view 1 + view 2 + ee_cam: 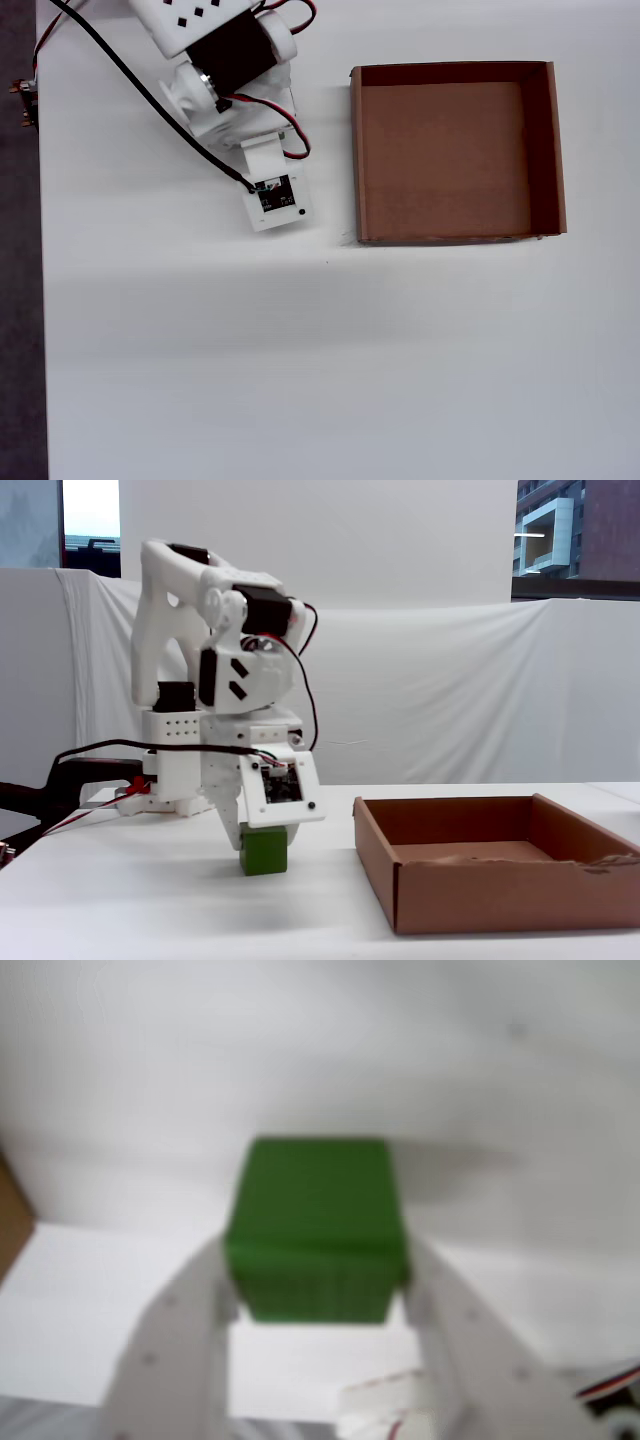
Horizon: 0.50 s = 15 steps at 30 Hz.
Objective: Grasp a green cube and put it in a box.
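One green cube point(263, 851), one box point(480, 898), one arm point(215, 670)

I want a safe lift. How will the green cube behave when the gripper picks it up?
The green cube has flat faces and sharp edges, so it probably will not roll. It looks solid and stiff, unlikely to deform. Its matte faces between the gripper fingers should limit slipping.

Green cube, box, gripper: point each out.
green cube point(315, 1225), wrist view, middle of its top face
box point(455, 150), overhead view, bare floor
gripper point(262, 842), fixed view, between the fingertips, at the cube

Cube point(263, 851) left of box point(480, 895)
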### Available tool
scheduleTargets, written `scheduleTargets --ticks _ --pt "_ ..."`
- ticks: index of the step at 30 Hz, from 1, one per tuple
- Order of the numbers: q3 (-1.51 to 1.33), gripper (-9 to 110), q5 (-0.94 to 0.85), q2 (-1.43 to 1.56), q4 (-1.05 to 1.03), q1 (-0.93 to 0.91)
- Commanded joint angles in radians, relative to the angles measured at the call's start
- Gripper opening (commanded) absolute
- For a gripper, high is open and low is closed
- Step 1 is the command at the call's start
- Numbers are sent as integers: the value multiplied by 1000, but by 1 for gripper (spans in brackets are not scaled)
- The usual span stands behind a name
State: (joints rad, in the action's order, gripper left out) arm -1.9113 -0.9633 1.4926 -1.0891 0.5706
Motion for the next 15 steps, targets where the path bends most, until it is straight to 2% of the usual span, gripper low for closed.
scheduleTargets --ticks 1,15 --pt "6 13 2 11 5 3" --pt "55 13 5 72 -58 5"
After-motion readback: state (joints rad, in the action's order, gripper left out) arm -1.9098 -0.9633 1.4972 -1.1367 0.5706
